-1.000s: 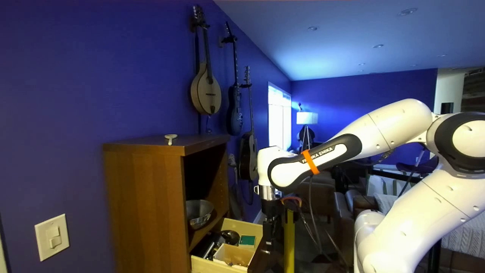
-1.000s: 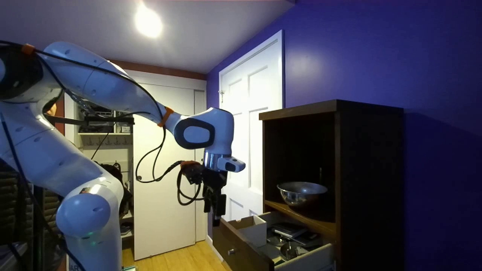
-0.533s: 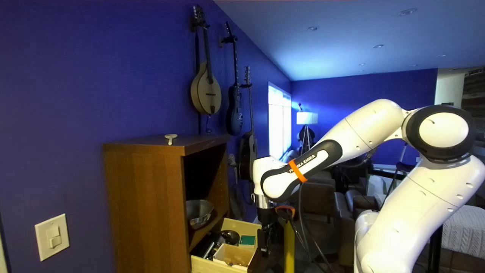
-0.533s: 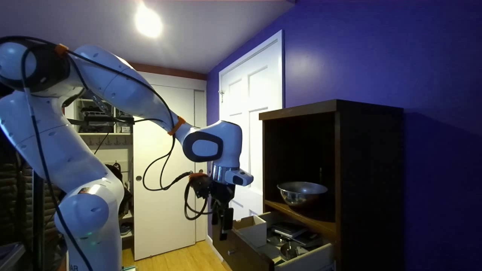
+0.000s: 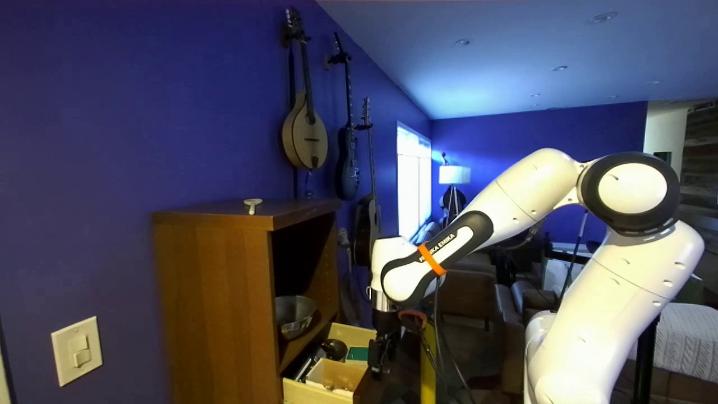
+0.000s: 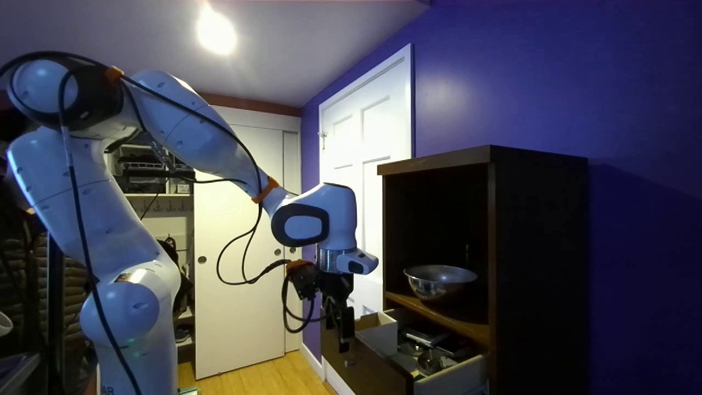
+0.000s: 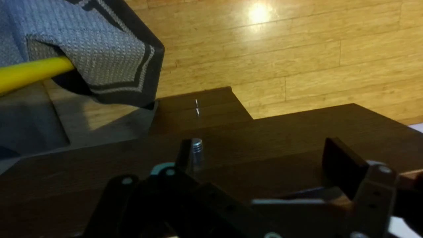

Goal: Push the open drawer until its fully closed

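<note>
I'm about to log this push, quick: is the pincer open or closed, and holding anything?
Pincer: open, holding nothing, at the front of the drawer.

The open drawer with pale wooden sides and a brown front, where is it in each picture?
In an exterior view: the drawer, bottom, just left of centre.
In an exterior view: the drawer, bottom, just right of centre.
Wrist view: the drawer's brown front crosses the middle.
Shared by all: the black two-fingered hand, near that front.

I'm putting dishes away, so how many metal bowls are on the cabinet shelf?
1: the metal bowl on the shelf above the open drawer, shown in both exterior views. Others could hide in the dark recess.
</note>
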